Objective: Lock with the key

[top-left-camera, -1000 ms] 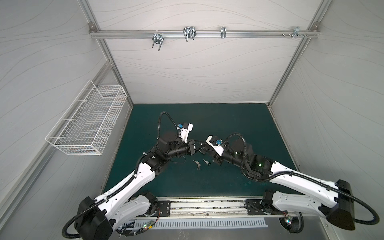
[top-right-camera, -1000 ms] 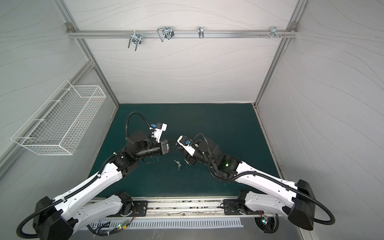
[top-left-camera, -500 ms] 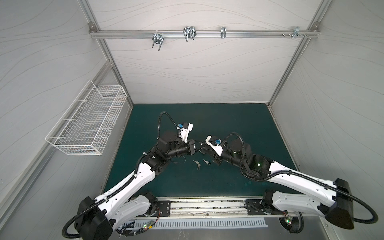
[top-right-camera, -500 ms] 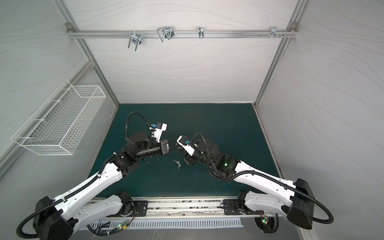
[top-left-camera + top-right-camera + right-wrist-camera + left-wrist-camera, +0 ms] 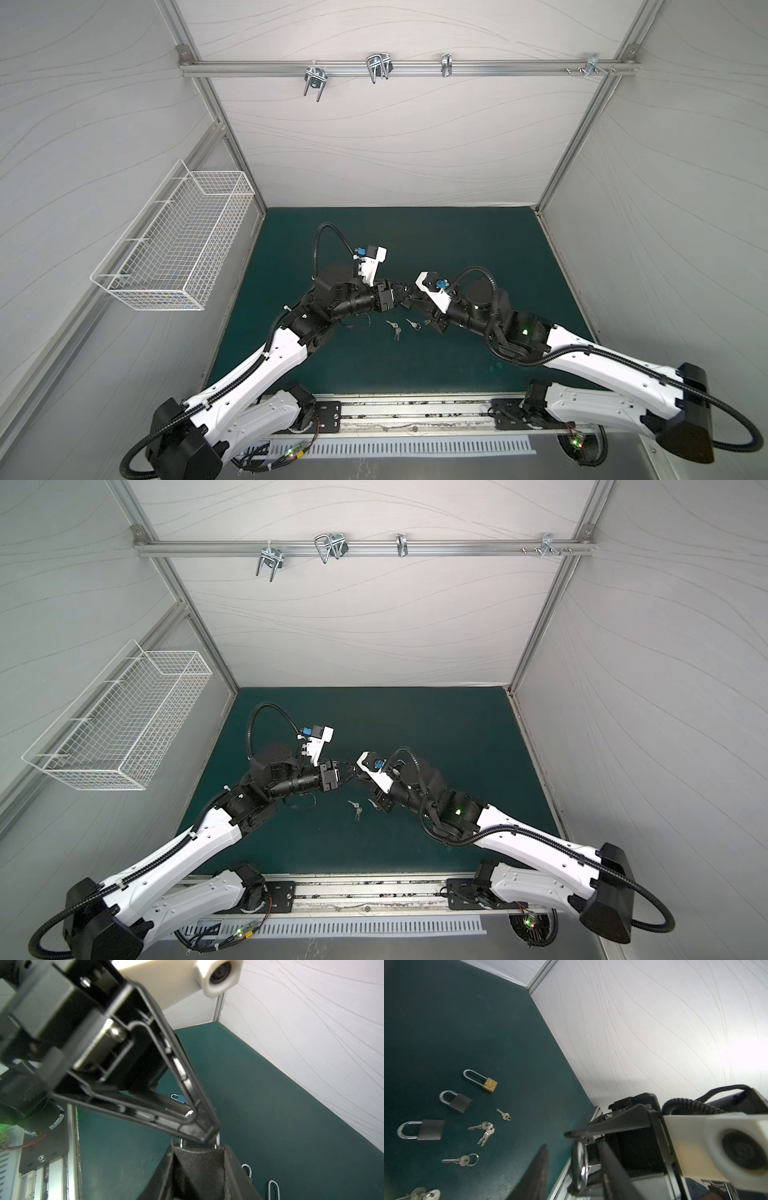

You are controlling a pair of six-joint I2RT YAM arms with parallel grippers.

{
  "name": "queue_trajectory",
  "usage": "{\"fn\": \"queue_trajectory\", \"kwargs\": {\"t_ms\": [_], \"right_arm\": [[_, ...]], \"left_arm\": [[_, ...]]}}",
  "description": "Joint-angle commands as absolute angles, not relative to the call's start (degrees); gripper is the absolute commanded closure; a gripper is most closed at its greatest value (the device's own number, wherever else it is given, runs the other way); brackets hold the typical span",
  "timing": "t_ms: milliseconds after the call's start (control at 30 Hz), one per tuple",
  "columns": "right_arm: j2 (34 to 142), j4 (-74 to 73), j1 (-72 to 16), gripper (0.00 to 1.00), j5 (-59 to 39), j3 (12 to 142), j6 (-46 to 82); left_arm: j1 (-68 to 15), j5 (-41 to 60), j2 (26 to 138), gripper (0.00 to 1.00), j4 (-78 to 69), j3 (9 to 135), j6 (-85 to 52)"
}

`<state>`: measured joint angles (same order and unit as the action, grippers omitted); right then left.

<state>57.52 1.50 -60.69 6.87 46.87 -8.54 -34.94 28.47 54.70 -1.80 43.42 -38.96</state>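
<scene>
On the near half of the green tabletop (image 5: 457,249), loose keys (image 5: 393,327) lie untouched, just nearer than the spot where the two arms meet above the surface. There the right claw (image 5: 198,1149) is closed round the dark body of a padlock (image 5: 579,1162). Its shackle points out toward the left arm, seemingly so the lock is steadied in the air while the other arm is freed for a key. The left claw (image 5: 572,1144) stands with its fingers parted either side of that shackle, holding nothing. Neither claw has a key: the keys rest below the raised padlock and slightly to its near side, within easy reach, and which one fits cannot be told. By this showing, the key pick-up and the locking turn are not yet done. Three spare padlocks (image 5: 459,1102) lie on the tabletop close to the keys. Farther off, a wire basket (image 5: 174,245) hangs on the left wall and metal hooks (image 5: 377,68) line the rail on the far wall
</scene>
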Motion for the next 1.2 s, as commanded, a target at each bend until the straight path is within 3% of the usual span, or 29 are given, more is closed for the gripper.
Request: {"fn": "queue_trajectory", "kwargs": {"t_ms": [0, 33, 67, 200, 433, 833, 1167], "right_arm": [[55.1, 3.2, -60.1, 1.0, 7.8, 45.8, -7.0], [55.1, 3.6, -59.8, 1.0, 7.8, 45.1, -6.5], [55.2, 4.2, -59.5, 1.0, 7.6, 44.7, -5.7], [57.7, 7.3, -58.2, 1.0, 3.9, 44.1, -2.5], [69.8, 10.3, -57.2, 1.0, 0.4, 47.9, 1.1], [94.8, 14.8, -56.7, 1.0, 2.0, 63.1, 8.3], [108.6, 19.0, -55.3, 1.0, 1.0, 74.2, 9.3]], "left_arm": [[-34.9, 19.9, 51.4, 0.11, 5.1, 47.8, -33.2], [-34.7, 16.7, 51.0, 0.03, 8.6, 48.4, -31.8], [-34.4, 14.1, 50.8, 0.01, 11.6, 49.0, -30.9], [-30.5, 8.2, 51.3, 0.01, 22.4, 49.6, -31.7], [-21.4, 5.8, 47.0, 0.01, 28.5, 41.1, -36.5], [-14.7, 5.6, 42.5, 0.01, 33.9, 35.8, -37.8], [-12.0, 9.2, 41.8, 0.01, 32.9, 34.6, -38.3]]}}
